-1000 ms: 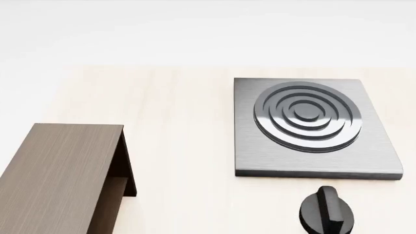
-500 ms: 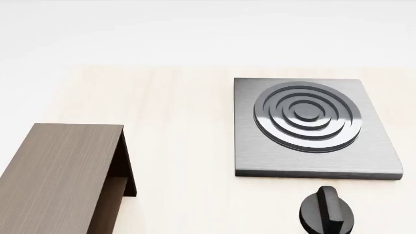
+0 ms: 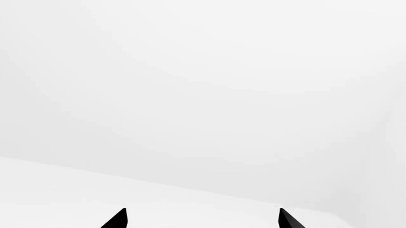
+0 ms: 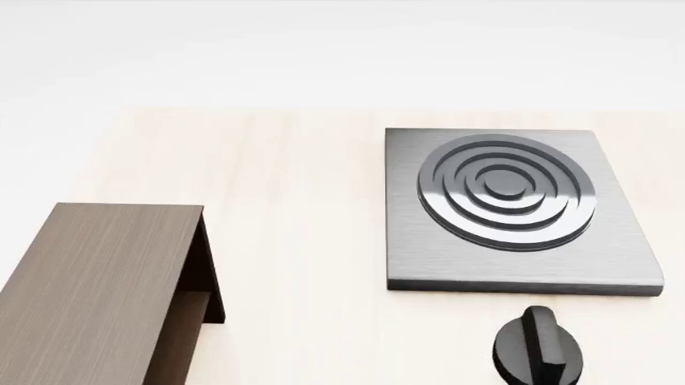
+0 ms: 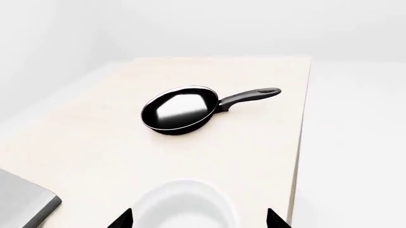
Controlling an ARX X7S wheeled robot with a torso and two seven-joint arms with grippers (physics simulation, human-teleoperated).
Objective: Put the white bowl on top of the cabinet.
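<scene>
Right tool (image 5: pixel 199 219) gapes over the white bowl (image 5: pixel 184 205), seemingly clear.

There was one white bowl (image 5: pixel 184 205), and it showed only in the right wrist view. There was one black pan (image 5: pixel 179 109) with one handle. There was one brown cabinet (image 4: pixel 102 293) and one grey stove plate (image 4: pixel 514 210) (it had a few rings on it, one inside the other). There was one black knob (image 4: pixel 537 349). All of it sat on one tabletop (image 4: pixel 300 208). Each wrist view showed two black claw tips, so there were four tips.
</scene>
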